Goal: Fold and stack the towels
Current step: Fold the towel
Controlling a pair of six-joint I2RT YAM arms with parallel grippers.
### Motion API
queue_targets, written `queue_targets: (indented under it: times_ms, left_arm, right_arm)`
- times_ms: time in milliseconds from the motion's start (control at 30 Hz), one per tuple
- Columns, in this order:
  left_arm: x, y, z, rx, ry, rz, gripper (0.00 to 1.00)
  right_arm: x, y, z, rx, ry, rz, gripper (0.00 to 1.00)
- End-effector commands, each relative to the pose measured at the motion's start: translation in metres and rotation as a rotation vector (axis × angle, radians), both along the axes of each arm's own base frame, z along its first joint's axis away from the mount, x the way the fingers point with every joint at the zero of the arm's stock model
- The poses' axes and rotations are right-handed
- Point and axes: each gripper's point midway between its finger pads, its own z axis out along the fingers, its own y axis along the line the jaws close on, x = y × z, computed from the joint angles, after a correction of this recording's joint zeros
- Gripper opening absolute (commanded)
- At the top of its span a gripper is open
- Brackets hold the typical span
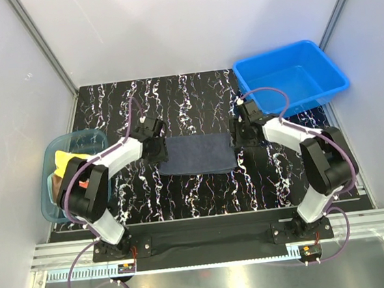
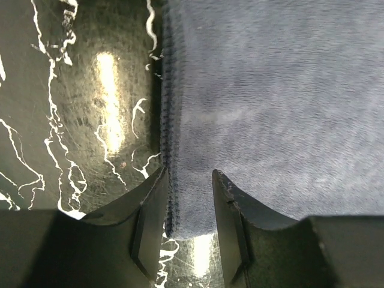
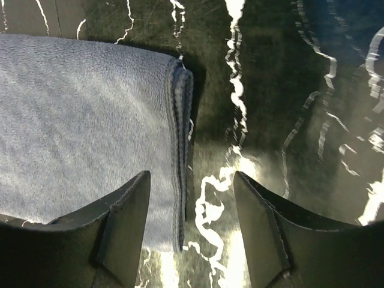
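Note:
A dark slate-blue towel (image 1: 197,154) lies folded flat in the middle of the table. My left gripper (image 1: 157,148) is at its left end. In the left wrist view that gripper (image 2: 189,171) is open, its fingers standing either side of the towel's near corner (image 2: 192,210), which lies flat. My right gripper (image 1: 239,137) is at the towel's right end. In the right wrist view it (image 3: 192,175) is open, with the towel's folded edge (image 3: 179,180) close to the left finger and bare table on the other side. A pale yellow towel (image 1: 65,161) lies in the tub, with a reddish one (image 1: 57,185) beside it.
A translucent teal tub (image 1: 88,135) stands at the table's left edge. A rigid blue bin (image 1: 288,82) sits at the back right corner. The table top (image 1: 194,95) is black with white veins, and grey walls enclose it on three sides.

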Motion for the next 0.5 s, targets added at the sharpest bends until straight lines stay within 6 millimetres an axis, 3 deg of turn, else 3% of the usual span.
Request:
queue_targets:
  times_ms: [0,167,467]
  left_arm:
    - [0.008,0.006,-0.003,0.017,-0.031,0.072,0.40]
    - [0.007,0.030,-0.006,0.107,-0.037,0.139,0.40]
    - [0.000,0.041,-0.017,0.133,-0.005,0.187,0.37]
  right_arm:
    - [0.010,0.021,-0.002,0.077,-0.016,0.062,0.63]
    - [0.002,0.031,-0.024,0.137,0.026,0.065,0.61]
    - [-0.011,0.039,-0.039,0.218,0.071,0.034,0.54]
